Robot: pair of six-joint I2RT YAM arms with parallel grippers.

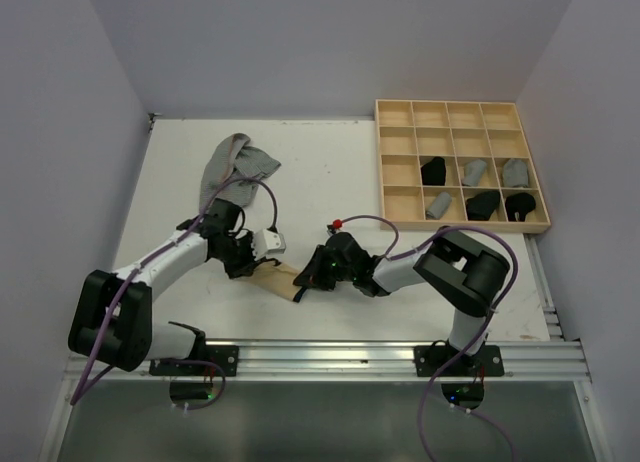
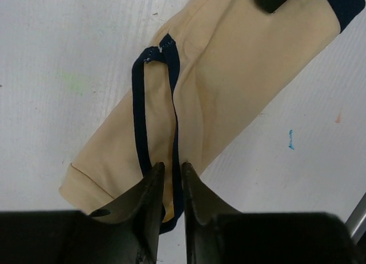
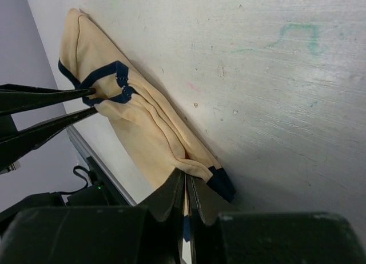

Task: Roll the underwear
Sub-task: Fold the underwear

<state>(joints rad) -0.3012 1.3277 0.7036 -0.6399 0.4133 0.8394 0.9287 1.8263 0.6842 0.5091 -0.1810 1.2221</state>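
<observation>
A tan underwear [image 1: 280, 279] with dark navy trim lies folded into a long strip on the white table between my two grippers. In the left wrist view the tan underwear [image 2: 229, 75] runs diagonally, and my left gripper [image 2: 170, 168] is closing on its near end, with navy trim and a fabric fold between the narrow jaws. My right gripper [image 3: 186, 181] is shut on the opposite end of the tan underwear [image 3: 143, 132], beside the navy waistband. From above, the left gripper [image 1: 260, 269] and right gripper [image 1: 305, 277] face each other across the strip.
A heap of grey garments [image 1: 235, 167] lies at the back left of the table. The wooden grid tray [image 1: 379, 162] at the back right holds several rolled black and grey pieces. A metal rail [image 1: 330, 357] runs along the near edge.
</observation>
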